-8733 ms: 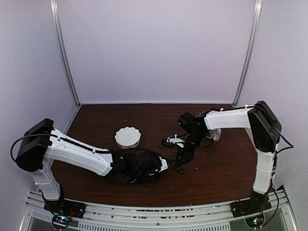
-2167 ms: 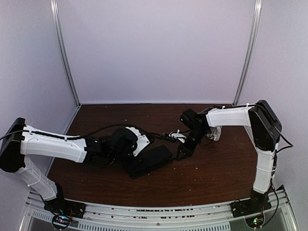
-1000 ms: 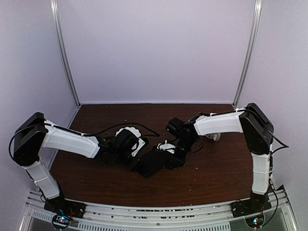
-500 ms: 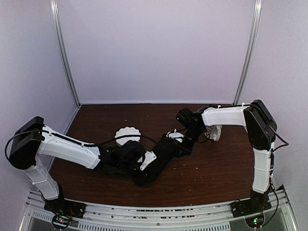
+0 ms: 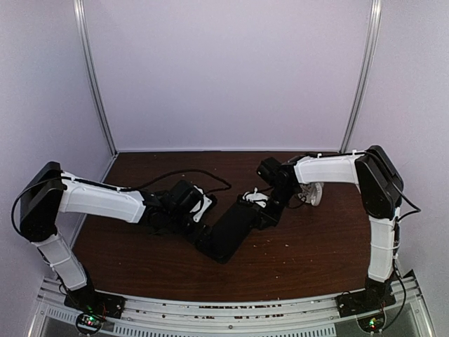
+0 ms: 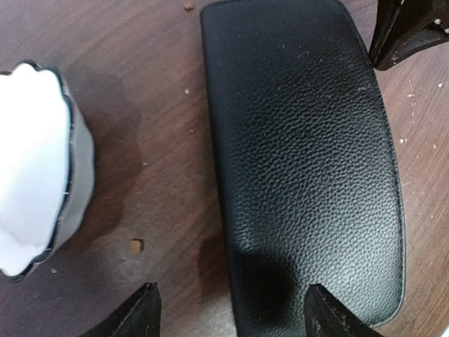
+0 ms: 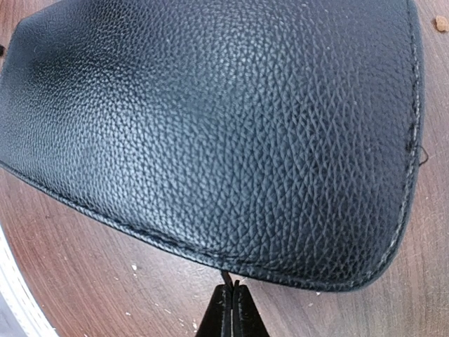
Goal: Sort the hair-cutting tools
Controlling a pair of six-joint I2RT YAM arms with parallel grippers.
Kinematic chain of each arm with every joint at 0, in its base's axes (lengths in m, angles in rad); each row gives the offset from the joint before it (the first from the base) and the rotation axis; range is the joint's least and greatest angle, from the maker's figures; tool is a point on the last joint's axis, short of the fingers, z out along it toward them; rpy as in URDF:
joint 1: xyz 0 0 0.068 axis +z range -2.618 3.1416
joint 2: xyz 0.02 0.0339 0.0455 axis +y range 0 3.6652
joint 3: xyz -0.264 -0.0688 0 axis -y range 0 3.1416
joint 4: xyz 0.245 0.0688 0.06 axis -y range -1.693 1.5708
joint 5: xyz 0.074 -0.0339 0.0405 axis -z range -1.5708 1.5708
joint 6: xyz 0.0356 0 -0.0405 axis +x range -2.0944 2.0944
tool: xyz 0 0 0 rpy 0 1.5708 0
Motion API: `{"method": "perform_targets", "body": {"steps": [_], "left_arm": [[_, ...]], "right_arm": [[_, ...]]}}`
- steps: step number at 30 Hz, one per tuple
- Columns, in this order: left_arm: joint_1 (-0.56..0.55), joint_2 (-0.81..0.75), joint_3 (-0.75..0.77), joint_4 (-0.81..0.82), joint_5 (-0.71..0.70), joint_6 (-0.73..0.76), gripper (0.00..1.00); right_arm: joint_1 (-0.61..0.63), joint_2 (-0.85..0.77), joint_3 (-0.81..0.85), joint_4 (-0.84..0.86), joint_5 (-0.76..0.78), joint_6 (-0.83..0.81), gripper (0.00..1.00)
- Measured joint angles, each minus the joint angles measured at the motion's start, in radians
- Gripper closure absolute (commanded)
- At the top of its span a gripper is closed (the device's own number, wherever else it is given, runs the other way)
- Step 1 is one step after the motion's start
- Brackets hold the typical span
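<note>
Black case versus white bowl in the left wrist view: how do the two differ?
The black case has a pebbled, leather-like grain and a seamed edge, while the white scalloped bowl looks smooth. The case lies flat and is elongated with rounded corners, whereas the bowl is rounded, with a raised wall and a wavy rim. The case shows almost whole, but the bowl is cut off at the left edge. Both rest on the brown table, apart from each other.

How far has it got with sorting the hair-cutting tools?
Nothing looks sorted: no scissors or clips show. The right gripper is shut at the edge of the black case; the open left gripper hovers over it, by the white bowl. All sorting remains.
</note>
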Motion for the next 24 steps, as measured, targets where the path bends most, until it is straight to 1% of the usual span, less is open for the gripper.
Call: {"method": "perform_targets", "body": {"steps": [3, 6, 9, 14, 16, 20, 24], "left_arm": [[0.008, 0.051, 0.022, -0.008, 0.029, -0.024, 0.26], [0.016, 0.087, 0.040, -0.021, 0.067, -0.044, 0.31], [0.025, 0.089, 0.039, -0.014, 0.115, -0.061, 0.35], [0.013, 0.051, -0.043, 0.073, 0.177, -0.097, 0.42], [-0.014, 0.037, -0.066, 0.084, 0.183, -0.106, 0.42], [-0.116, 0.019, -0.066, 0.026, 0.130, -0.121, 0.38], [-0.233, 0.017, -0.020, -0.076, -0.013, -0.115, 0.34]], "right_arm": [[0.008, 0.002, 0.002, -0.002, 0.001, 0.000, 1.00], [0.019, 0.019, 0.028, -0.014, 0.006, 0.000, 1.00], [0.042, 0.042, 0.067, -0.034, 0.028, -0.001, 1.00], [0.086, 0.094, 0.162, -0.058, 0.091, -0.001, 1.00], [0.110, 0.112, 0.197, -0.056, 0.107, -0.004, 1.00], [0.147, 0.141, 0.245, -0.060, 0.138, -0.016, 1.00], [0.157, 0.153, 0.255, -0.056, 0.138, -0.028, 1.00]]}}
